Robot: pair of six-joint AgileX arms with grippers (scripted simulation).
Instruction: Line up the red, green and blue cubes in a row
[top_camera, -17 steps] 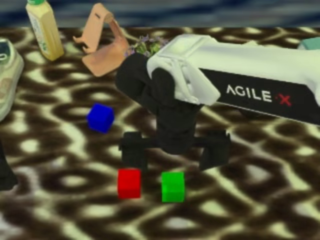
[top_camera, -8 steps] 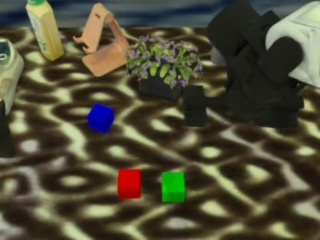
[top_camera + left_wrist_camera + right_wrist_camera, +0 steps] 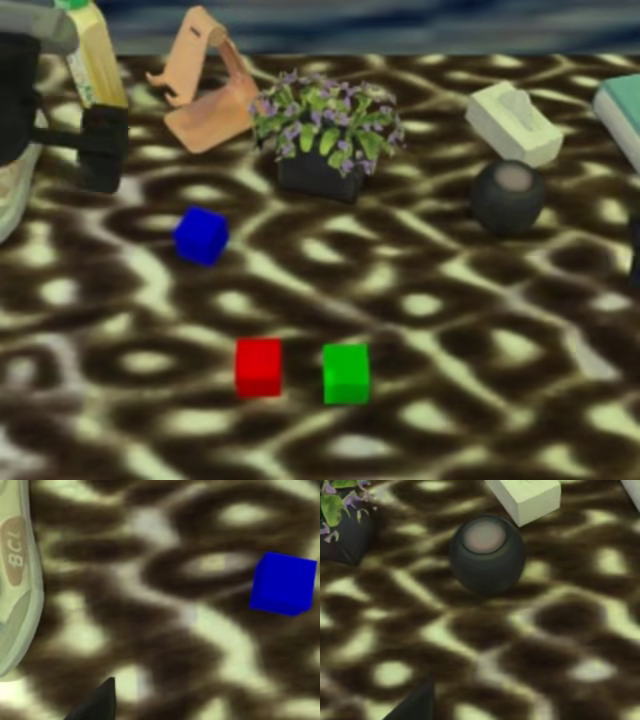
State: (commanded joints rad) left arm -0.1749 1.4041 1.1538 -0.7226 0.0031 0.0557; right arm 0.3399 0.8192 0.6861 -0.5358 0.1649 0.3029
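Top view: red cube (image 3: 258, 366) & green cube (image 3: 346, 373) sit side by side near the front edge, small gap btwn them. Blue cube (image 3: 201, 235) farther back, to the left. Left gripper (image 3: 60, 140) at far left by the bottle (image 3: 92, 60); claw width can't tell. Right arm barely in view at right edge.

Left wrist view: blue cube (image 3: 283, 583) alone on the table (image 3: 150, 630), shoe (image 3: 17, 575) well apart.

Right wrist view: dark ball (image 3: 487, 553) just beside a pale box (image 3: 526, 497).

Open tabletop (image 3: 480, 400) lies around the red cube (image 3: 258, 366) and green cube (image 3: 346, 373), which sit just beside each other near the front edge with a narrow gap between. The blue cube (image 3: 201, 236) stands clear on all sides. Along the rear edge I note a potted plant (image 3: 325, 130), phone stand (image 3: 205, 85), bottle (image 3: 95, 65) and dark ball (image 3: 508, 196).
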